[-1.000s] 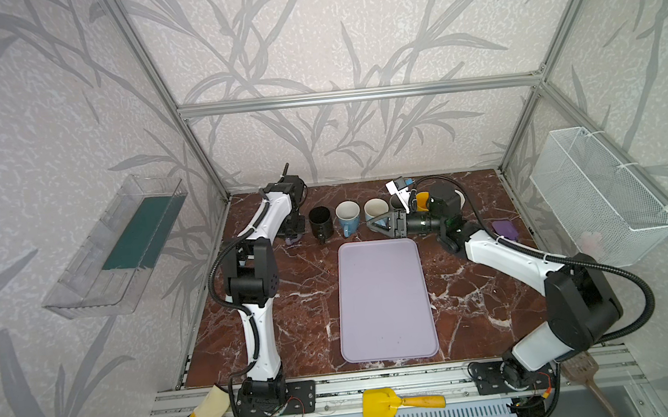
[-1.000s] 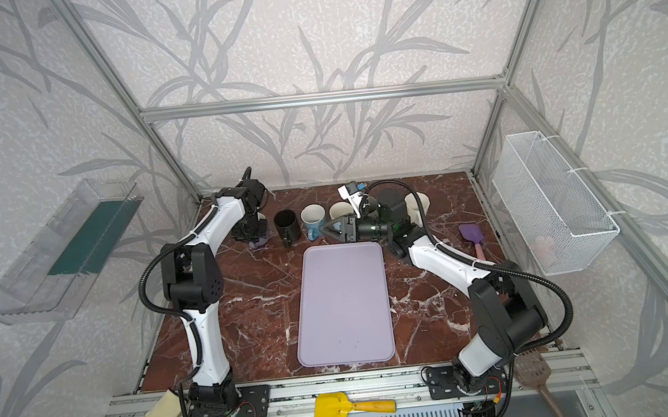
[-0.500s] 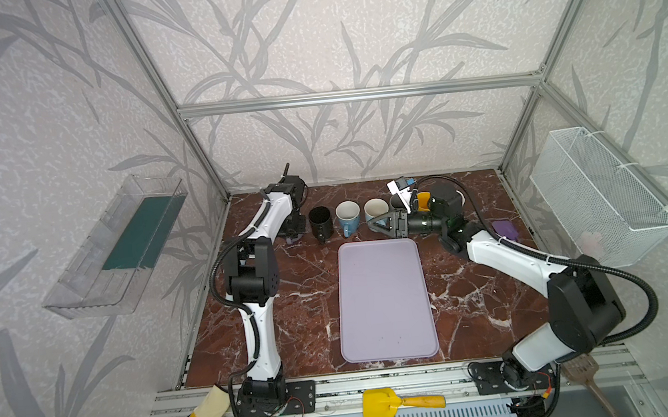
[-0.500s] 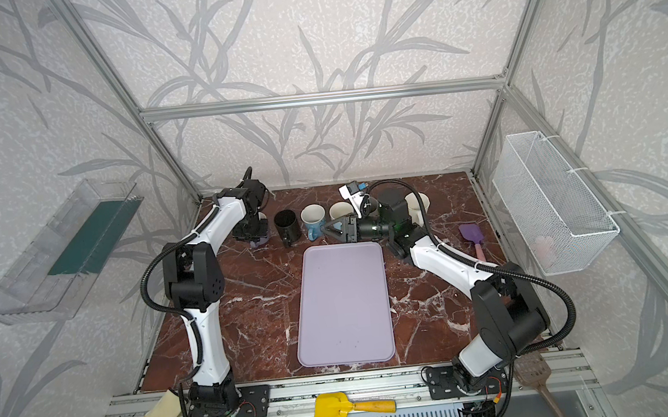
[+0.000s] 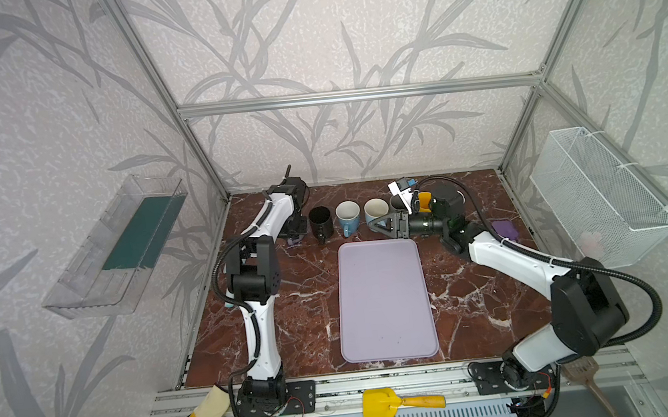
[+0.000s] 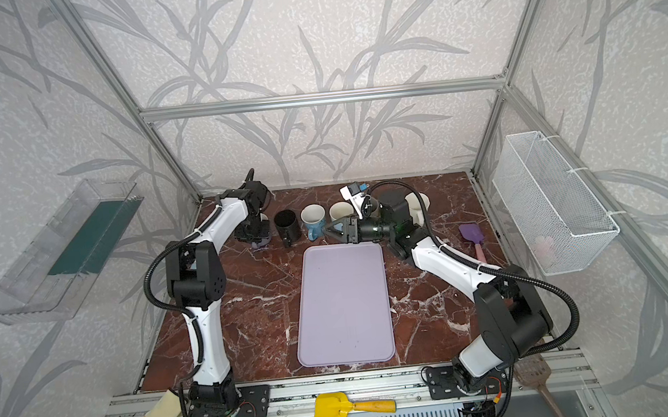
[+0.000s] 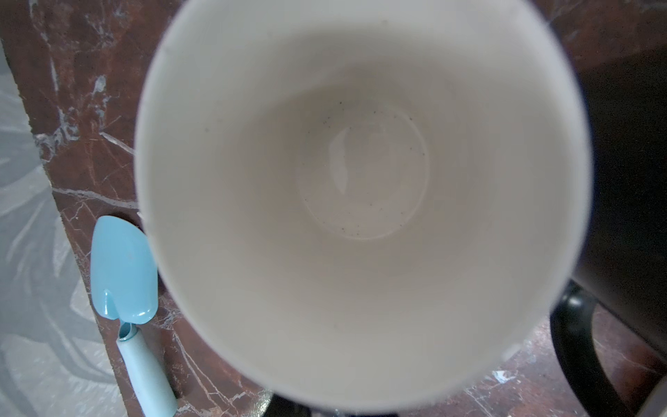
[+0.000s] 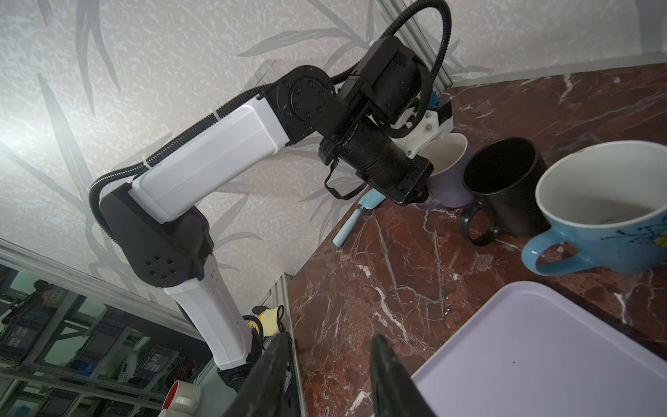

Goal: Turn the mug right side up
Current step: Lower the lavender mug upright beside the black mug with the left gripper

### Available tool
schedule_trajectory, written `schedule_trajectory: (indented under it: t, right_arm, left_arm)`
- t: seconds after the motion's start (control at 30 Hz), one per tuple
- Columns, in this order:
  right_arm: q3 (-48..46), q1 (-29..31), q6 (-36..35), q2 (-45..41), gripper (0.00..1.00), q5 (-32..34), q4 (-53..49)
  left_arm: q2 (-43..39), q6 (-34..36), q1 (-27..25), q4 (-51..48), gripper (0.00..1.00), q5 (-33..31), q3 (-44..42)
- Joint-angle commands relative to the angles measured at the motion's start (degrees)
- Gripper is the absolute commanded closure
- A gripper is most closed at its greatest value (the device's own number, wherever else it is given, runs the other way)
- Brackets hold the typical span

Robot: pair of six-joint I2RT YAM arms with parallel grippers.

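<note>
The lilac mug [image 8: 447, 173] sits in the upper right of the right wrist view. Its base is on the marble table [image 8: 397, 270] and its white mouth faces up, just beside the black mug [image 8: 505, 187]. In the left wrist view its pale inside fills almost the whole frame. My left claw [image 8: 415, 196] is pinched narrow low against the mug's side, on the handle as far as I can judge, though the fingertips themselves are hidden.

To me the mug reads as right side up, so what is left is a clean release. It looks like glazed ceramic: rigid, weighty for a claw, slick, and likely to chip if knocked against its black neighbour. The handle loop, or the wall at the rim, is the place to hold it.

My right claw [image 8: 328, 379] stands partly open and empty at the lower middle of the frame, left of the lilac tray [image 8: 541, 353]. A blue mug [image 8: 595, 216] fills the right edge. A small blue scoop [image 7: 122, 274] lies at the lower left of the left wrist view.
</note>
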Motion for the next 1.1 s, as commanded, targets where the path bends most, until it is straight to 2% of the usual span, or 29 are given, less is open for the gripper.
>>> schedule_trajectory:
  t: [0.0,0.4,0.53,0.9,1.07]
  right_arm:
    - [-0.3,-0.2,-0.8,-2.1,0.61,0.1,-0.2]
    - [-0.2,-0.2,-2.6,-2.4,0.61,0.4,-0.8]
    - [-0.2,-0.2,-2.8,-2.4,0.6,0.6,-1.0]
    - [-0.7,-0.2,-3.6,-3.3,0.6,1.5,-2.1]
    - [-0.5,-0.3,-4.0,-3.5,0.6,1.8,-2.8]
  left_arm:
    - [0.4,0.2,-0.3,0.8,1.0,-0.5,-0.5]
    - [1.2,0.2,-0.3,0.4,1.0,-0.8,-0.9]
    - [1.1,0.3,-0.3,0.4,0.84,-0.6,-1.2]
    - [0.5,0.3,-0.3,0.1,0.52,-0.8,-1.5]
    - [-0.3,0.2,-0.3,0.1,0.44,-1.0,-2.1]
